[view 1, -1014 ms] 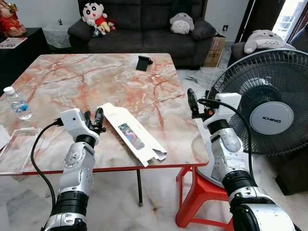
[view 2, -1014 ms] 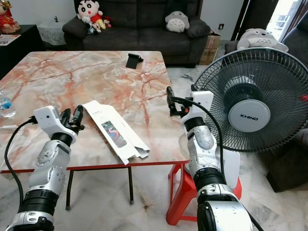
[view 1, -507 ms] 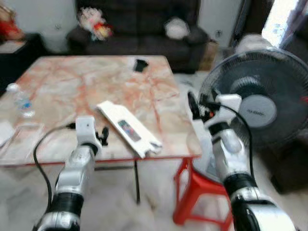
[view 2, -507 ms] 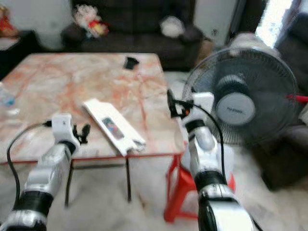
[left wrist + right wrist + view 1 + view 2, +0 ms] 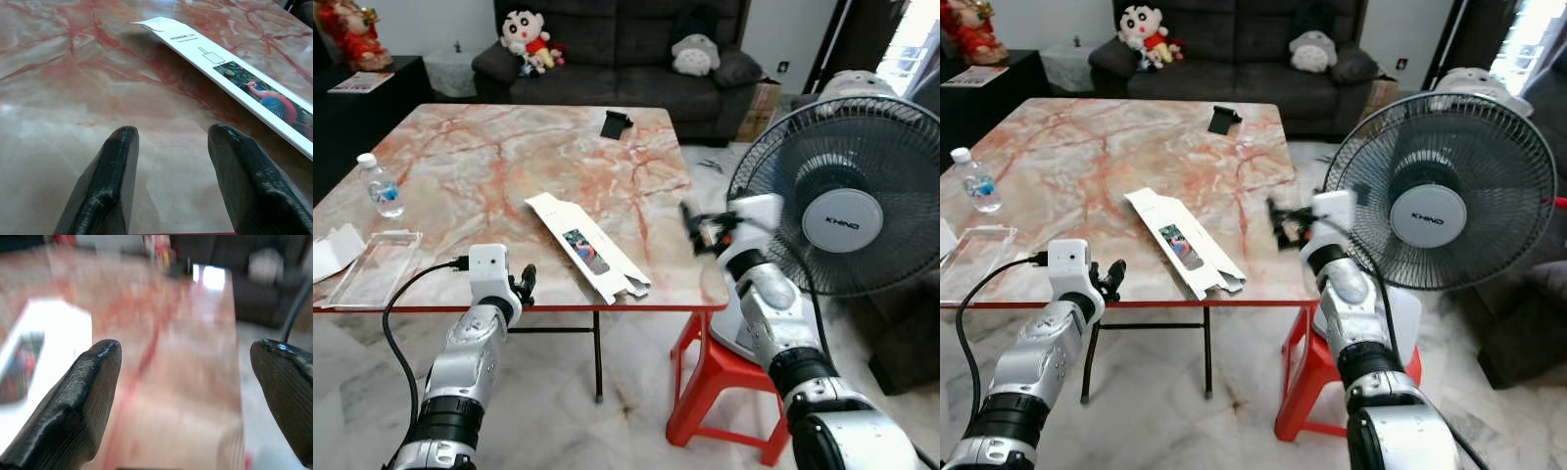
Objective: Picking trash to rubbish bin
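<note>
Flat white carton [image 5: 587,258] lying on glossy marble tabletop [image 5: 460,166].
Left gripper [image 5: 168,181] jaws parted, empty, carton just ahead; right gripper [image 5: 188,406] jaws wide, empty, carton beyond one finger.

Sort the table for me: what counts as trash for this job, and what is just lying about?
Job: flattened white box, left gripper and right gripper, both open and empty.

Lying about: water bottle, clear tray, black phone stand, fan.
</note>
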Available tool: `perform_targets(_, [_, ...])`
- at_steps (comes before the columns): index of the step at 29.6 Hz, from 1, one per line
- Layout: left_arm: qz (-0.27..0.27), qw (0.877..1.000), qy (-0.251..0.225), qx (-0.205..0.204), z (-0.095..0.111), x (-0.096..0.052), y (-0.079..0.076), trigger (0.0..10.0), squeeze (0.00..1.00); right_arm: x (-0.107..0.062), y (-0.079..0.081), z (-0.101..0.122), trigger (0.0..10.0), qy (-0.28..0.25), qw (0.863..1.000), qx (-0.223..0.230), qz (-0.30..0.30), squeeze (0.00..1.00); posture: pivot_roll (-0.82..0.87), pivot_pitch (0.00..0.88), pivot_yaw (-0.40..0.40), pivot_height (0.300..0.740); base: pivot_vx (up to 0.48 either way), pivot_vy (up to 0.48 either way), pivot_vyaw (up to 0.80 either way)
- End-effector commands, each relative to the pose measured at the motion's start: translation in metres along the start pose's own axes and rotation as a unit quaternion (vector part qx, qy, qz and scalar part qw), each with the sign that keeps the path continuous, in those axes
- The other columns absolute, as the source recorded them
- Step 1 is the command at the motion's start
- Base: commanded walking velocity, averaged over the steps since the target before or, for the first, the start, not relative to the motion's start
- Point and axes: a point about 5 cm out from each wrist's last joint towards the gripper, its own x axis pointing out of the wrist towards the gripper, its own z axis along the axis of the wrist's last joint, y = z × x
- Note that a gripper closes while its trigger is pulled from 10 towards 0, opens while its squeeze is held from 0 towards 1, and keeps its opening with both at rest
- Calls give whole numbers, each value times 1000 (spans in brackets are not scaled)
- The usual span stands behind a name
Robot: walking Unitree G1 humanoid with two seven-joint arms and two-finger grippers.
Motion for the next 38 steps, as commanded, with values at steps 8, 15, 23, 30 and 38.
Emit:
perform_targets(8, [-11, 1000, -6, -2, 7, 1, -6, 10000, 0, 2, 2, 10, 10000, -29, 999, 21, 2, 0, 20, 2, -35, 740, 0, 0, 0])
perform_targets(15, [-25, 1000, -9, -14, 6, 1, -13, 10000, 0, 2, 2, 10, 10000, -32, 999, 24, 5, 0, 20, 2, -35, 740, 0, 0, 0])
perform_targets(23, [-51, 997, -35, -40, 12, 2, -24, 10000, 0, 1, 3, 12, 10000, -45, 998, 30, 9, 0, 21, 15, -35, 740, 0, 0, 0])
perform_targets(30, [-10, 988, -152, 30, 38, -3, -25, 10000, 0, -3, -1, 35, 10000, -140, 988, 60, -2, 0, 8, 39, -37, 740, 0, 0, 0])
perform_targets(38, [-17, 982, -182, 48, 44, -7, -31, 10000, 0, -13, -5, 38, 10000, -172, 983, 69, -9, 0, -11, 89, -28, 740, 0, 0, 0])
